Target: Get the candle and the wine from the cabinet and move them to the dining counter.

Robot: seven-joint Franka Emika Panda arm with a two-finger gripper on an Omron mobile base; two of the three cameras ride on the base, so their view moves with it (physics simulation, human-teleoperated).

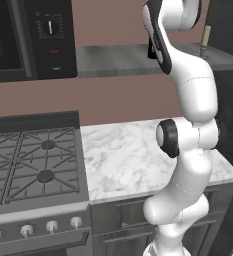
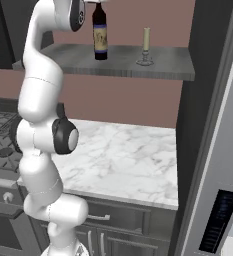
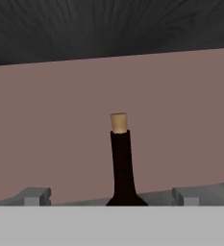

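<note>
The claw (image 3: 111, 198) is held wide open, its fingertips (image 3: 34, 196) seen at both sides of the wine (image 2: 100, 32). The wine stands upright on the cabinet (image 2: 163, 67), with the candle (image 2: 146, 46) at its 3 o'clock, apart.

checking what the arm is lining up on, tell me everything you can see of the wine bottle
The wine bottle is tall, of dark, nearly black glass, with a cream-gold label over a dark blue band on its body. It stands upright on the grey shelf, to the left of the candle and apart from it. In the hand view its slim neck rises from rounded shoulders to a tan cork-like top, centred between the two fingertips of the open hand, which do not touch it.
</note>
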